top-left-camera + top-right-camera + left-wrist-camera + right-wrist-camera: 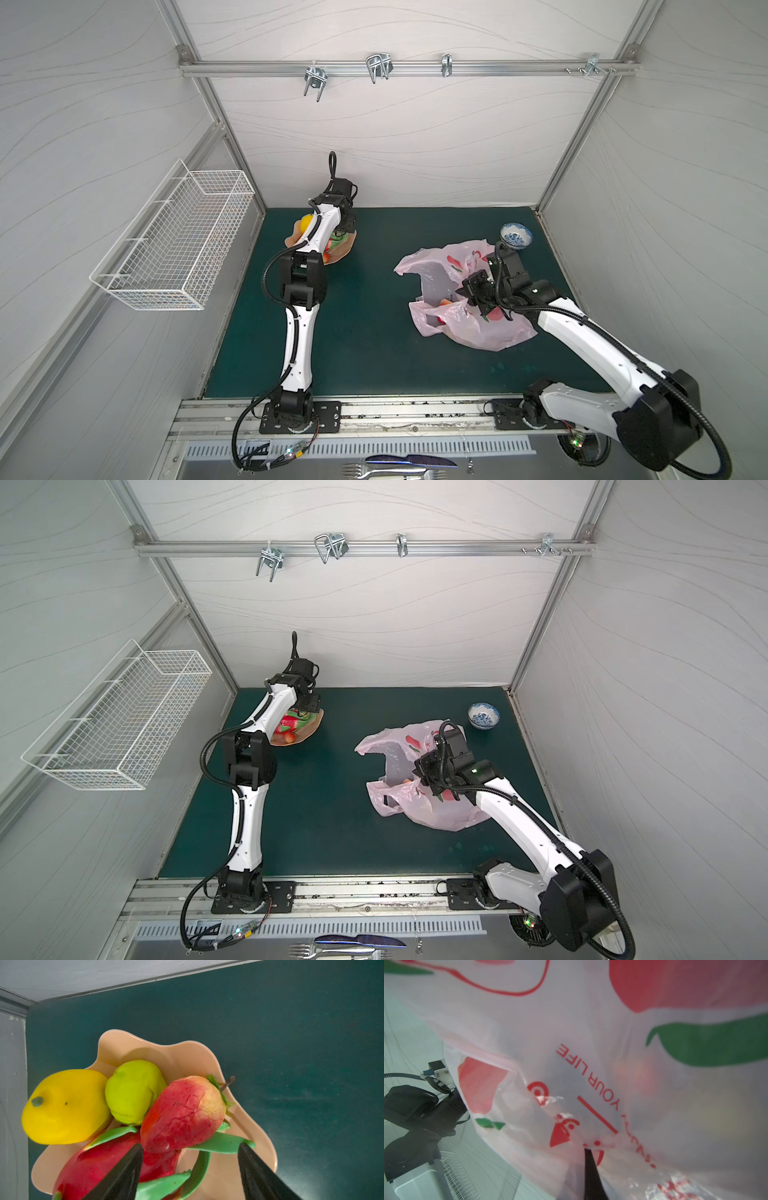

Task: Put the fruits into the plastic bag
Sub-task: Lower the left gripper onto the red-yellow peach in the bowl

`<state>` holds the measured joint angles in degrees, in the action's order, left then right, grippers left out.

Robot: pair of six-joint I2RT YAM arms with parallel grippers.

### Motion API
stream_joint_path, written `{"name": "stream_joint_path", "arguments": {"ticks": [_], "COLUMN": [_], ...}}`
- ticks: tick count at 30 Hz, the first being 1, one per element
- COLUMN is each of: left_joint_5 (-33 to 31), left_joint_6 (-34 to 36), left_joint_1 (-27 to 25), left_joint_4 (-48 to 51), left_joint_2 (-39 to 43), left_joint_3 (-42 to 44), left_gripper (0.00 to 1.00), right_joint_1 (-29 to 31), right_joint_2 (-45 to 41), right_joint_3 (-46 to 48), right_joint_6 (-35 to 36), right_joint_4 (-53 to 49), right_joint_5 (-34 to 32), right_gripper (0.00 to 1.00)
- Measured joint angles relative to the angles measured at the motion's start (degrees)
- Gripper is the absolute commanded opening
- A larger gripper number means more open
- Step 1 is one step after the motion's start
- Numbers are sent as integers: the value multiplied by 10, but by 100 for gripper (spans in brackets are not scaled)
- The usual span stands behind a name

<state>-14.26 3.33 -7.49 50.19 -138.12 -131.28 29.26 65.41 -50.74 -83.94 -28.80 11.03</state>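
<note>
Soft even light; frame edges bowed; plastic bag (571,1032) blurred near lens.

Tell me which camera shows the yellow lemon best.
Left wrist view: the lemon lies whole and sharp on the peach dish, beside a green pear. In a top view only a yellow patch shows past the left arm. The right wrist view, filled by the plastic bag, misses it.

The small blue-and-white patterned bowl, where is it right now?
In both top views the bowl stands near the far right corner of the dark green mat, just beyond the translucent pink plastic bag.
</note>
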Motion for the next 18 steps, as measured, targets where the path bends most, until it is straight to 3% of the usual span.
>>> {"name": "stream_joint_path", "arguments": {"ticks": [18], "left_joint_5": [-3], "left_joint_6": [23], "left_joint_1": [18], "left_joint_4": [-21], "left_joint_2": [-30], "left_joint_3": [-30], "left_gripper": [74], "right_joint_1": [0], "right_joint_2": [30], "right_joint_3": [-7], "right_joint_6": [12], "right_joint_4": [0], "right_joint_5": [11], "right_gripper": [0]}}
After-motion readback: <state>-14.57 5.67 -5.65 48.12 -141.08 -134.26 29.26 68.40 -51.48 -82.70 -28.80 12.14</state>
